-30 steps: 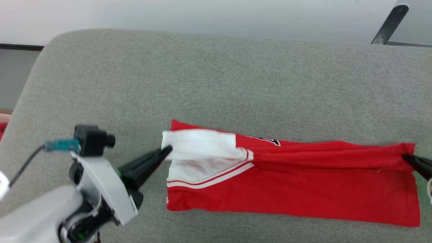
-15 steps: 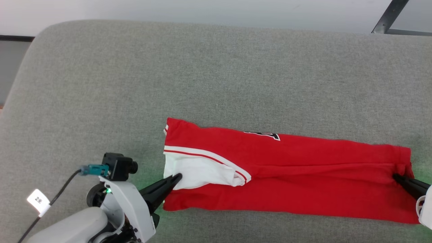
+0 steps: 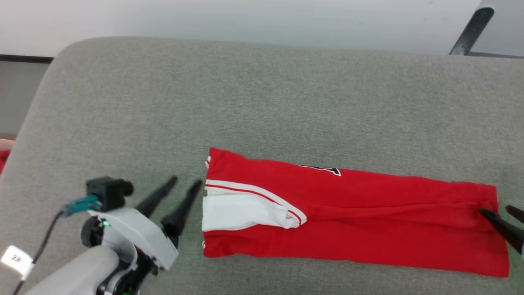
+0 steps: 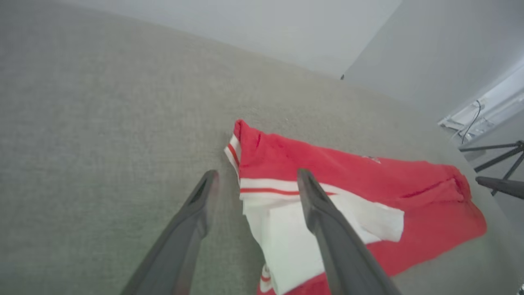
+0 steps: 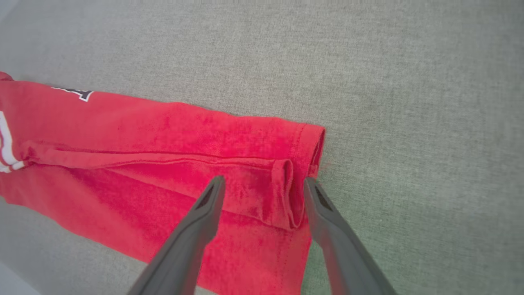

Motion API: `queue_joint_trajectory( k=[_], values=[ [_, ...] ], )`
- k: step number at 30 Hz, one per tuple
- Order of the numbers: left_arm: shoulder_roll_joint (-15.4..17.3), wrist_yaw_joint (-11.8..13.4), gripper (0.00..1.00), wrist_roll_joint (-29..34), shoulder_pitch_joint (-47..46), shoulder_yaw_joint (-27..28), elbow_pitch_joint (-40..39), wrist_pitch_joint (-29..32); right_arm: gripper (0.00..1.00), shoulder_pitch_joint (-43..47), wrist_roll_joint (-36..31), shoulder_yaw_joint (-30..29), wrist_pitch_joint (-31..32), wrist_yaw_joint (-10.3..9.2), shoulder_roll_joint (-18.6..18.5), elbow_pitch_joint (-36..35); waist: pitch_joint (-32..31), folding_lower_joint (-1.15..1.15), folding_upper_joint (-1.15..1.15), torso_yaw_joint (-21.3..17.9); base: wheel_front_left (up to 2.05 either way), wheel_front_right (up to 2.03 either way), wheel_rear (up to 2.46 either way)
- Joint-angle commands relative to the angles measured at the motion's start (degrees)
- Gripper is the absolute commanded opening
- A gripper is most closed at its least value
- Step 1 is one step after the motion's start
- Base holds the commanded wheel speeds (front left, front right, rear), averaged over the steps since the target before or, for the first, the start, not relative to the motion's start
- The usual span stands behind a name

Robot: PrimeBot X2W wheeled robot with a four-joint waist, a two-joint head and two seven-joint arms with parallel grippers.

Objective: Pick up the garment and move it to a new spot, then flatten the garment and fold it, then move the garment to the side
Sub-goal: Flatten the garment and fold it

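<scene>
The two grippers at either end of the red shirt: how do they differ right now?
The left gripper sits at the white-sleeve end of the garment; the right gripper sits at its red hem end. In the head view the left gripper's fingertips lie over bare grey cushion beside the cloth, while the right gripper straddles the folded hem, one finger over red fabric. Both are open and hold nothing.
</scene>
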Motion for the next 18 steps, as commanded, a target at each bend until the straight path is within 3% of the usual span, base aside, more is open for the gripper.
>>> queue_joint_trajectory(
  k=[1,7,13,18],
  values=[
    [-1.5,2.0,1.0,2.2,2.7,5.0,-0.8,-0.3,1.0,1.4,0.0,-1.9,1.3,-0.03,-0.9,-0.6,-0.8,0.0,0.0,1.2,0.0,0.0,0.0],
    [-8.4,6.0,1.0,13.0,13.3,19.2,-2.8,-0.2,1.0,4.1,2.4,-5.5,10.2,-0.03,-2.3,-0.2,-1.8,0.0,0.0,3.6,0.0,0.0,0.0],
    [-15.5,5.1,1.0,21.4,20.7,26.5,-2.5,-0.2,1.0,4.6,1.7,-8.6,17.2,-0.03,-2.5,4.0,-3.2,0.0,0.0,6.8,0.0,0.0,0.0],
    [-17.4,5.5,1.0,29.7,23.0,30.0,-1.4,-0.2,1.0,3.4,0.8,-10.4,20.6,-0.03,-0.9,6.9,-3.6,0.0,0.0,9.0,0.0,0.0,0.0]
  ],
)
